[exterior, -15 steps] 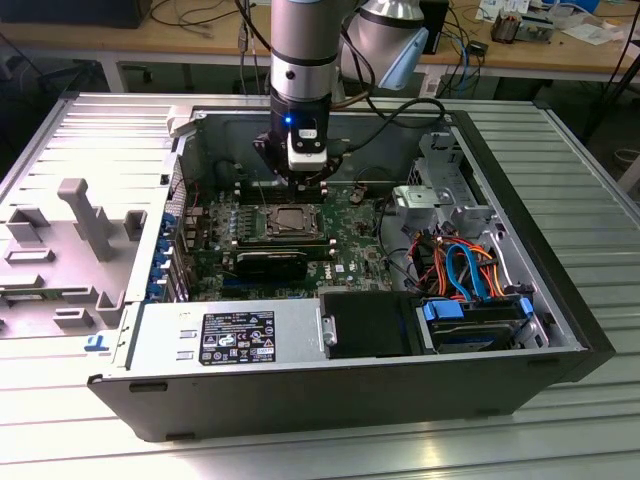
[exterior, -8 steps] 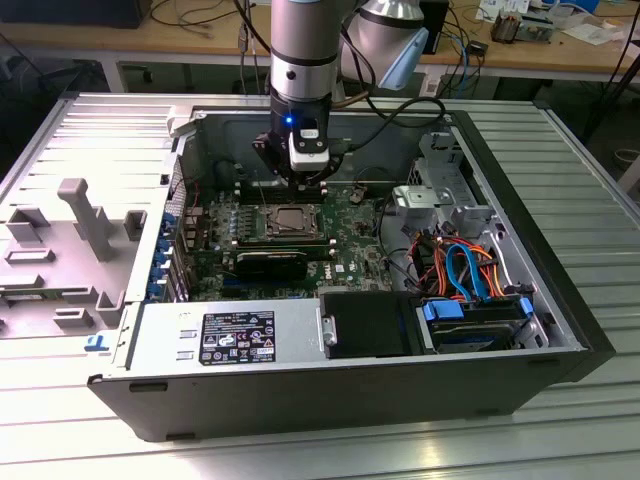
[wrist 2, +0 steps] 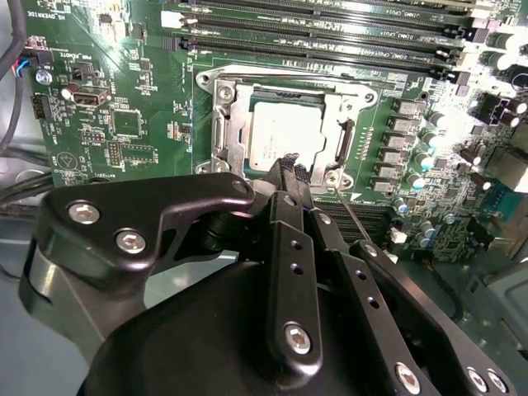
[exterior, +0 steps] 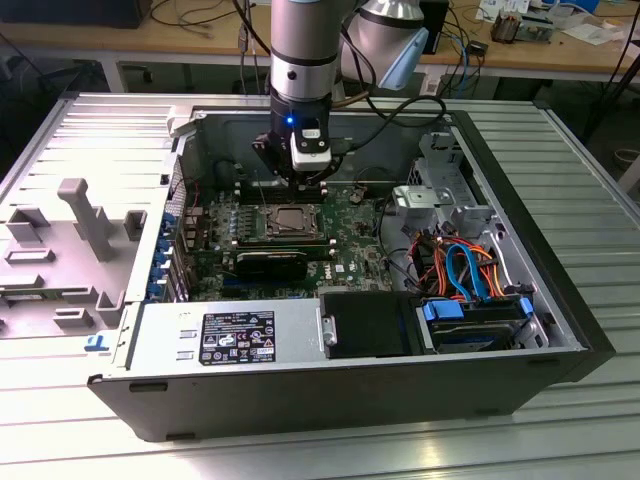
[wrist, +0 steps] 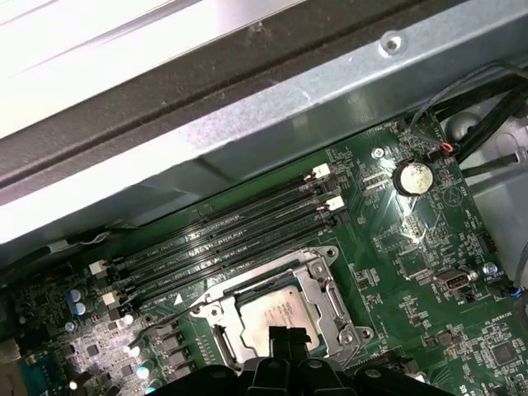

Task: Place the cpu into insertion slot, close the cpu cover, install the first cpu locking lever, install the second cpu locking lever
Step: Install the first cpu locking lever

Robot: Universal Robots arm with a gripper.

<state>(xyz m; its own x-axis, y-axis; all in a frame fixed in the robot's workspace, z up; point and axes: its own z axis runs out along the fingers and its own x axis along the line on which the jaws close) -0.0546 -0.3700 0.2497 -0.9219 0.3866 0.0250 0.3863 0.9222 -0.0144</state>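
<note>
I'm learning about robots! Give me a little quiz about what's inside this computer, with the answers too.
1. True or false: the cpu lies in the insertion slot.
2. The tool is nearest to: A a keyboard, B the cpu, C a cup.
3. Fill in: the long black memory slots sit on a ___ circuit board.
Key: 1 true; 2 B; 3 green.
</note>
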